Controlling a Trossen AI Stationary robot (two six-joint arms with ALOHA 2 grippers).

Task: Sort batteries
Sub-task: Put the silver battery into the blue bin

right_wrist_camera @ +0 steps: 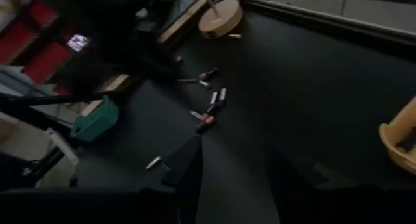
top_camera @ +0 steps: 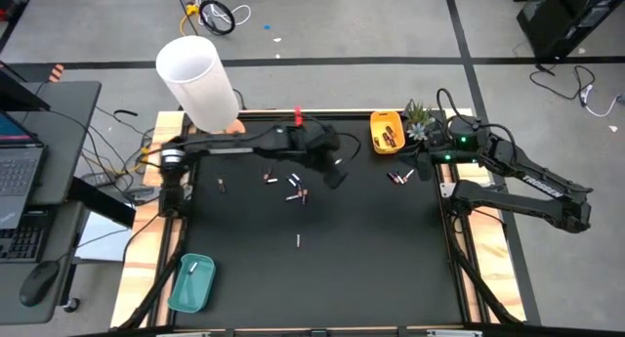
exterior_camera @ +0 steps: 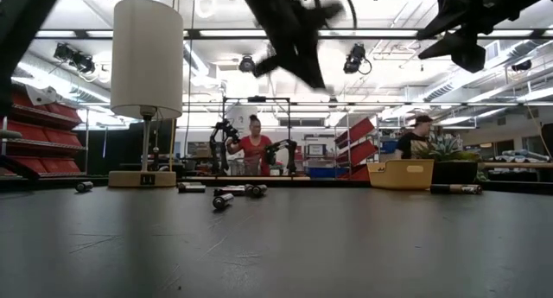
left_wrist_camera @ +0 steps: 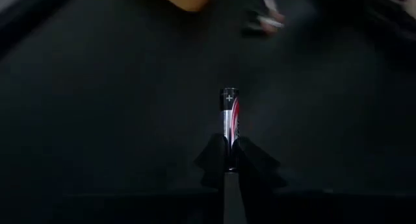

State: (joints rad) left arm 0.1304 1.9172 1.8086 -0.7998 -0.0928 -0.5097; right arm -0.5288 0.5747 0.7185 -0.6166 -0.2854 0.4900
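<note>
High: my left gripper (top_camera: 337, 173) hangs over mid-mat, loose batteries (top_camera: 297, 192) beside it, more in the yellow tray (top_camera: 377, 139) | Left wrist: fingers clenched on a dark battery (left_wrist_camera: 229, 119) | Right wrist: right gripper (right_wrist_camera: 234, 169) released, empty.

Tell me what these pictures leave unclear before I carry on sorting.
- Yellow tray: battery count inside, too small in the high view; low view shows only its wall.
- Teal tray: one white battery visible, more uncertain.
- Left gripper: holds a dark battery; blurred batteries beyond.
- Right gripper: open, nothing held.
</note>
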